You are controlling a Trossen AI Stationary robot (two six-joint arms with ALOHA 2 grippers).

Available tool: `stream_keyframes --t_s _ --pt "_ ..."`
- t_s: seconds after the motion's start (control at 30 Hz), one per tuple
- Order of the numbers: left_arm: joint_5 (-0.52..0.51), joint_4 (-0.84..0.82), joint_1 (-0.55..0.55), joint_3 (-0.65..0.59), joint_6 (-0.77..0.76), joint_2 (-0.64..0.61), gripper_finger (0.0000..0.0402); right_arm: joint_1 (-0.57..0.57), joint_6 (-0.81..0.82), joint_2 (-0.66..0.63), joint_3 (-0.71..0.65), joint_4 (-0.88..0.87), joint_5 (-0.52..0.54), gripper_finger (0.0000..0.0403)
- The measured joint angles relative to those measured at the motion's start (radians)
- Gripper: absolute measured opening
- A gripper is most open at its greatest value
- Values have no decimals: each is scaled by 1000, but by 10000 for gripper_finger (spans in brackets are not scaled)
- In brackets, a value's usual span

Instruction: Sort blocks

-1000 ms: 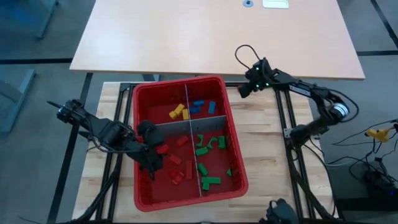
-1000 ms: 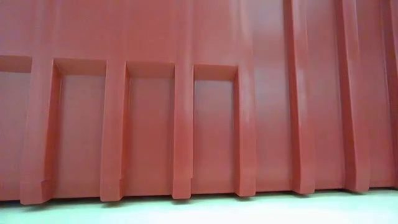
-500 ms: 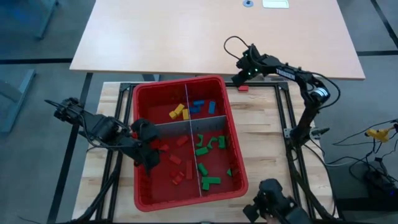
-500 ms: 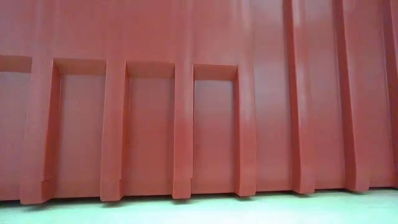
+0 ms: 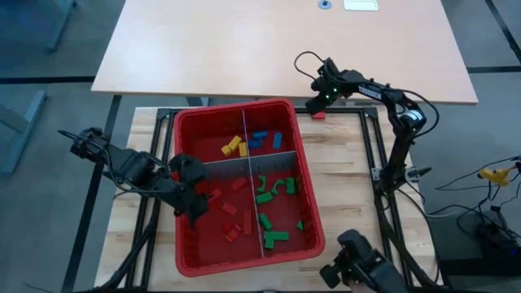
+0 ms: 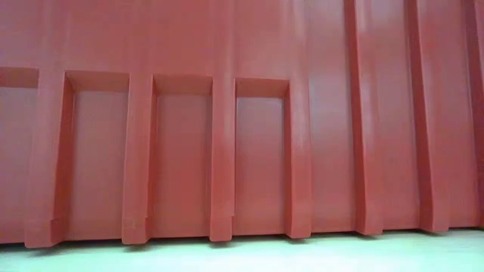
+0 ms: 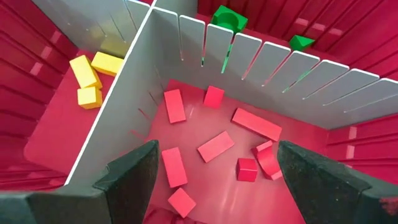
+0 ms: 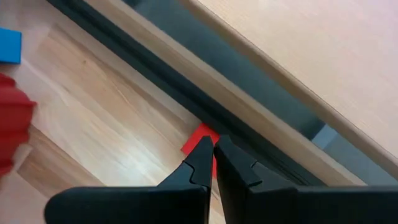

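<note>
The blocks lie sorted in a red bin point(image 5: 303, 175) split by grey panels: yellow far left point(image 5: 234, 147), blue far right point(image 5: 262, 138), green near right point(image 5: 273, 191), red near left point(image 5: 230, 209). My left gripper point(image 7: 214, 177) hangs open above the red blocks point(image 7: 216, 146), with none between its fingers. One red block point(image 5: 319, 115) lies flat on the wooden table beyond the bin's far right corner, against the dark frame rail. My right gripper point(image 5: 313, 105) is shut, its tips right over this block point(image 8: 198, 138). My right gripper has its shut fingertips point(image 8: 205, 155) slanting down over the lone red block's edge point(image 8: 200, 134). The tips hide the meeting place, and I cannot tell whether they touch it. The block lies flat on the table.
The bin's ribbed wall point(image 6: 242, 121) fills the low view. A larger tan table point(image 5: 285, 41) stands beyond the far edge. Dark frame rails point(image 5: 366, 155) run along the work table. A blue piece point(image 8: 9, 46) shows near the bin's corner point(image 8: 12, 121) in the right wrist view.
My right gripper has swung toward the far edge and slightly left, its arm folding back. The lone red block now shows on the table just near of it. My left gripper has drifted a little toward the left and far edges inside the bin.
</note>
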Motion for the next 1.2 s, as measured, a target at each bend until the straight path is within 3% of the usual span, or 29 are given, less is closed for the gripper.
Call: stream_keyframes --t_s 1.2 --pt "-5 -2 5 0 -17 0 312 -1 -1 121 -6 -114 -20 0"
